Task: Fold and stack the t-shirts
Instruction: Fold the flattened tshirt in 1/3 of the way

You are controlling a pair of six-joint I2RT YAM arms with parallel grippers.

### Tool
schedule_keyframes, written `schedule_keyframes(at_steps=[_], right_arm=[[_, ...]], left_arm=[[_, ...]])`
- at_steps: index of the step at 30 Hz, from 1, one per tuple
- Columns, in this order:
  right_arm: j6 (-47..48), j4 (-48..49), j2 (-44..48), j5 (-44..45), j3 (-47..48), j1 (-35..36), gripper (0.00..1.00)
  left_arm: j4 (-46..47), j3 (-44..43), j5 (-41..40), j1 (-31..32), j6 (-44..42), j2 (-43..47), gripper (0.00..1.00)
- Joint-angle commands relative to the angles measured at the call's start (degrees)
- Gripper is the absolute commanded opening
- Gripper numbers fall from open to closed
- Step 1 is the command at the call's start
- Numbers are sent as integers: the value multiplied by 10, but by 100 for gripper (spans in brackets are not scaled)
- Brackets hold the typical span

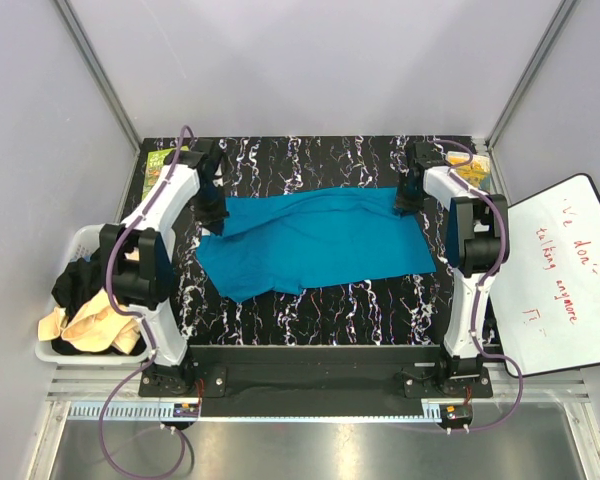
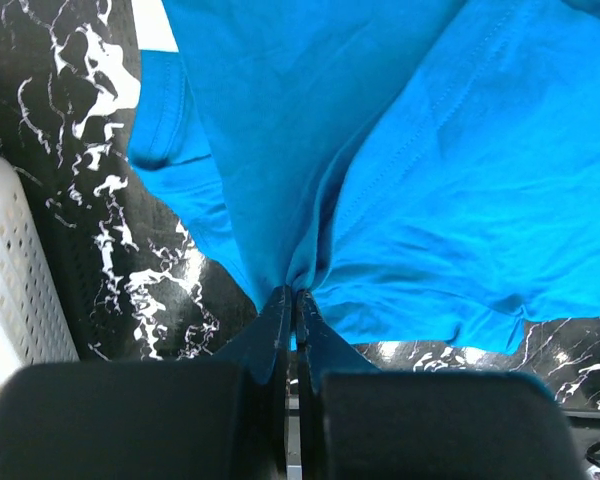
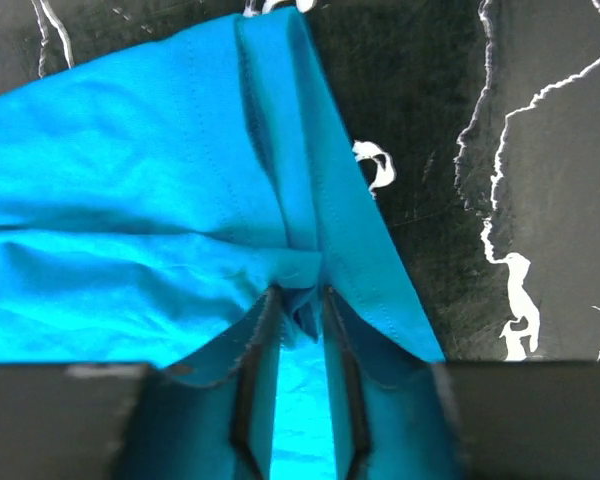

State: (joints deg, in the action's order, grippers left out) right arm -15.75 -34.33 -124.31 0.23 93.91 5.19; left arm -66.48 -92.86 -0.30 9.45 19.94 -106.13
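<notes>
Stage: an early fold of the first garment. The teal t-shirt (image 1: 320, 240) lies spread across the middle of the table (image 1: 310, 310), its long axis running from 9 to 3 o'clock, rumpled along the far edge and not yet a compact packet. My left hand (image 2: 293, 295) is closed tight, pinching the shirt's edge at about 10 o'clock of the cloth. My right hand (image 3: 300, 300), at 2 o'clock, has its fingers slightly parted. A small pucker of hem sits between them, and I cannot tell whether it is gripped or loose. The basket (image 1: 42, 352), at 8 o'clock beside the table, holds a black t-shirt (image 1: 75, 285) and cream-beige t-shirts (image 1: 95, 325), all crumpled. By my judgement nothing is stacked yet; the teal shirt needs further folds, and the others come after it.
</notes>
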Motion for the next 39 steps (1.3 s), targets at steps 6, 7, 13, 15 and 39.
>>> schedule_keyframes(at_steps=[6,7,13,15,39], right_arm=[[-18,-23,-2,67,15,2,0],[-17,-22,-2,68,20,2,0],[-17,-22,-1,90,51,2,0],[-17,-23,-4,93,58,2,0],[-22,-43,66,80,106,3,88]], left_arm=[[-15,21,-49,4,-9,62,0],[-17,24,-50,4,-10,65,0],[-16,77,-49,11,-10,78,0],[-16,98,-38,15,-8,74,0],[40,-24,-1,41,-46,-72,96]])
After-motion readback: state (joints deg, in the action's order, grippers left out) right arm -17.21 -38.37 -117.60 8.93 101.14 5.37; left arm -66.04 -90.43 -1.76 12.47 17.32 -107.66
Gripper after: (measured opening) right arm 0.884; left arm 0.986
